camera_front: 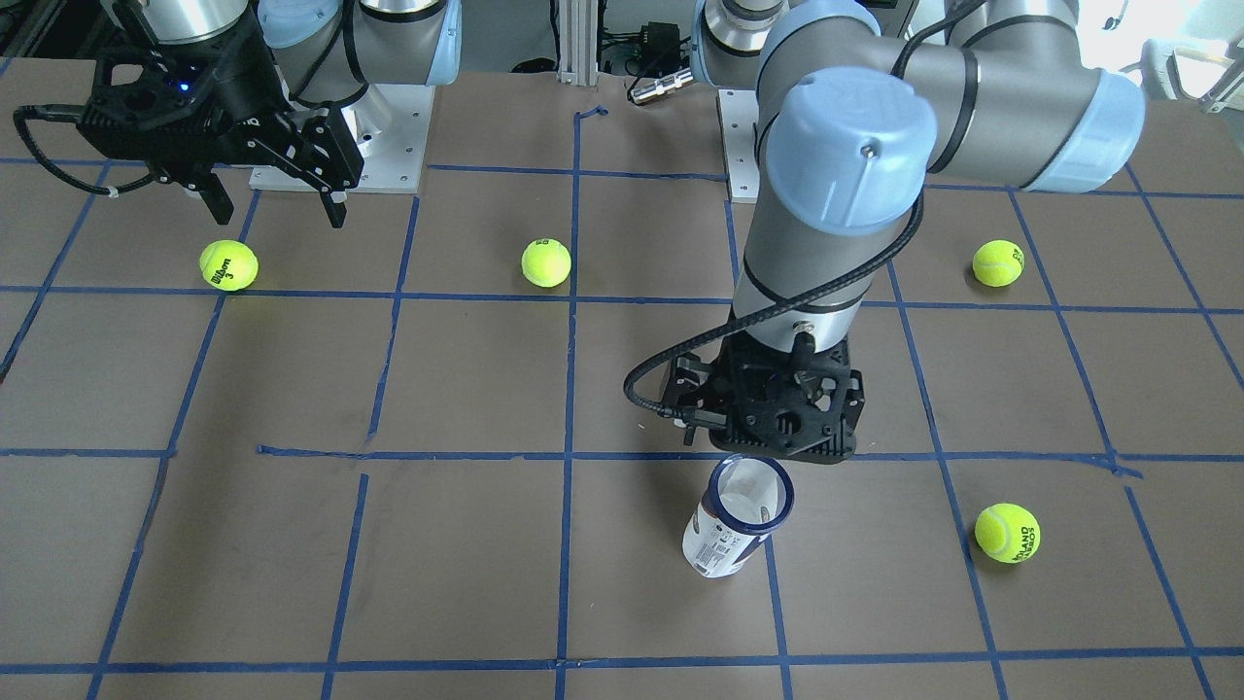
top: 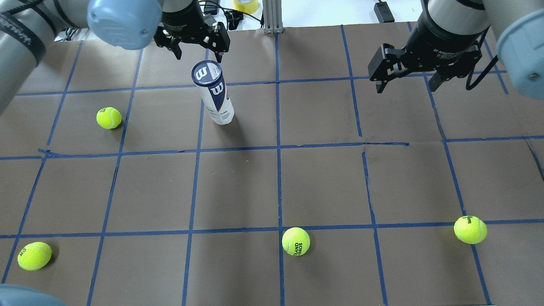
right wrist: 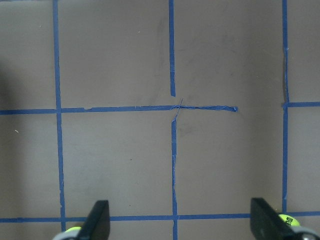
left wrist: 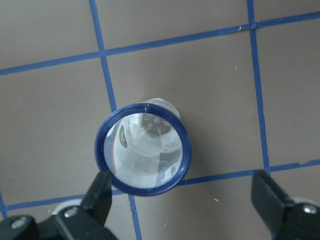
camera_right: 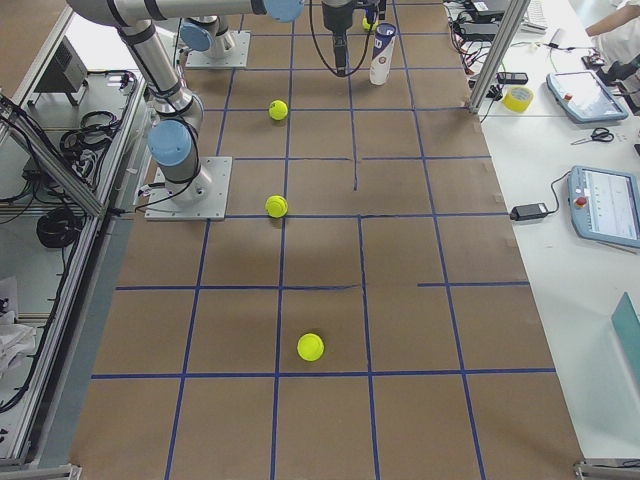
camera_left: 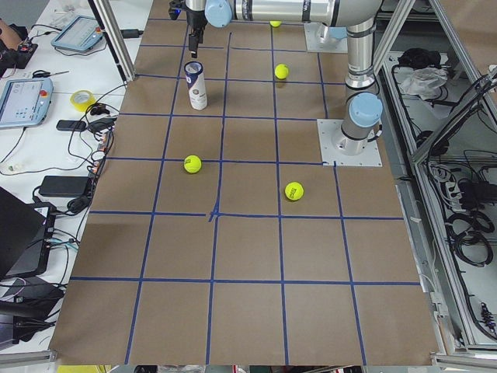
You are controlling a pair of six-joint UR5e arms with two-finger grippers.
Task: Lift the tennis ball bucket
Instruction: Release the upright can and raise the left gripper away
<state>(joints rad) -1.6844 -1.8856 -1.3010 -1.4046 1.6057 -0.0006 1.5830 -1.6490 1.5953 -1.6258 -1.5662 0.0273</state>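
The tennis ball bucket is a slim white can with a navy band and dark blue rim. It stands upright on the table at the far left, and also shows in the front view. My left gripper hovers open above and just beyond its top, not touching it. In the left wrist view the rim sits close to the left finger, off centre between the jaws. My right gripper is open and empty, high over the right of the table.
Yellow tennis balls lie loose on the brown, blue-taped table: one near the can, one at the near left, one at the near middle, one at the near right. The arm bases stand at the robot's side.
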